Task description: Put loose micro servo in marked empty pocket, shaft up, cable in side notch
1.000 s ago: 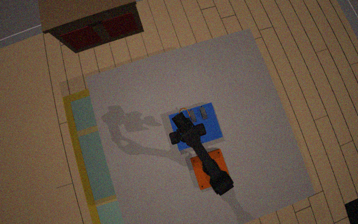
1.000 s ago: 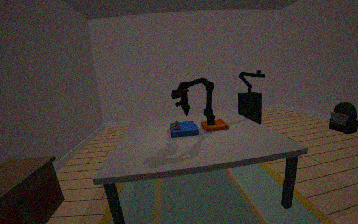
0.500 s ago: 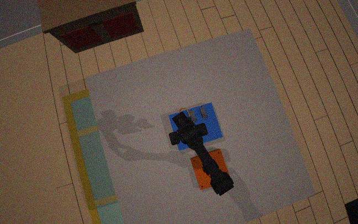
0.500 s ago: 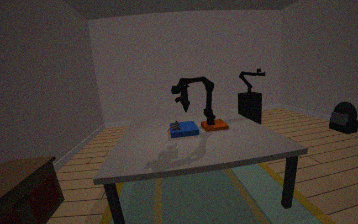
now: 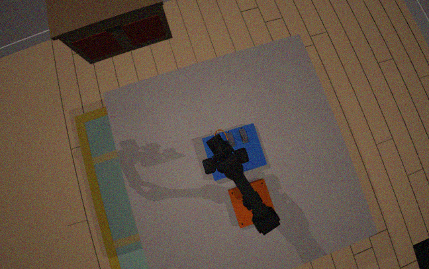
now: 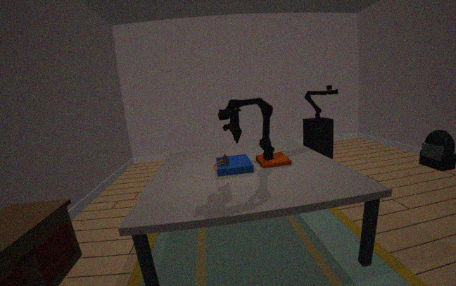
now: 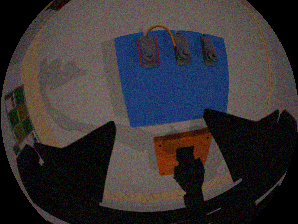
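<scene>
Gripper (image 6: 236,138) hung open and empty above the deck (image 7: 174,90); servo (image 7: 148,52) looked light, best held by its sides.

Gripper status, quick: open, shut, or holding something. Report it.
Gripper: open wide, holding nothing, raised above the blue deck; the micro servo sits on the deck.

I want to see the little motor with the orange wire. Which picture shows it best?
The wrist view: the motor sits in plain sight on the blue deck, wire looping above. From the top the arm mostly hides it; from the side it is tiny.
</scene>
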`<state>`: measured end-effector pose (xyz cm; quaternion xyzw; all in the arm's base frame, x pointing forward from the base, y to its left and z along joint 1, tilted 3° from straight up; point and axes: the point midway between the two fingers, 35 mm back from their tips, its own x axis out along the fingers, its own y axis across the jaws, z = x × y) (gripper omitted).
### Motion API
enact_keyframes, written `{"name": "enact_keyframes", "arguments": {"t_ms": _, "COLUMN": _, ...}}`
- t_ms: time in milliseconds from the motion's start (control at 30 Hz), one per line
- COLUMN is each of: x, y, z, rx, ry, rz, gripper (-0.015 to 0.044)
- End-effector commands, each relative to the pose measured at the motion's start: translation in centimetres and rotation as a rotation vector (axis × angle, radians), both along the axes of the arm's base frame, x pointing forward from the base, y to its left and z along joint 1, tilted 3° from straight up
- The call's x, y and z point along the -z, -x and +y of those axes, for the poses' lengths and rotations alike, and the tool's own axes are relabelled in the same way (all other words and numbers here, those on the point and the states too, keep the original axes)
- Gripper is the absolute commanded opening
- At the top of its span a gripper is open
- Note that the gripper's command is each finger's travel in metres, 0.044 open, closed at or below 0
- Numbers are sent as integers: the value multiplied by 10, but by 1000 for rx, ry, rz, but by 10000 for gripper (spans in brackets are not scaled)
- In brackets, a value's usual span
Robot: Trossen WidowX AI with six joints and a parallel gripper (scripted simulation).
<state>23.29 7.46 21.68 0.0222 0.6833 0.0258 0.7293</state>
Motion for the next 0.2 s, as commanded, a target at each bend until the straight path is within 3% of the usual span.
{"name": "enact_keyframes", "arguments": {"t_ms": 0, "x": 0, "y": 0, "z": 0, "rx": -5, "ry": 1, "rz": 3, "gripper": 440}}
{"name": "enact_keyframes", "arguments": {"t_ms": 167, "x": 0, "y": 0, "z": 0, "rx": -5, "ry": 1, "rz": 3, "gripper": 440}}
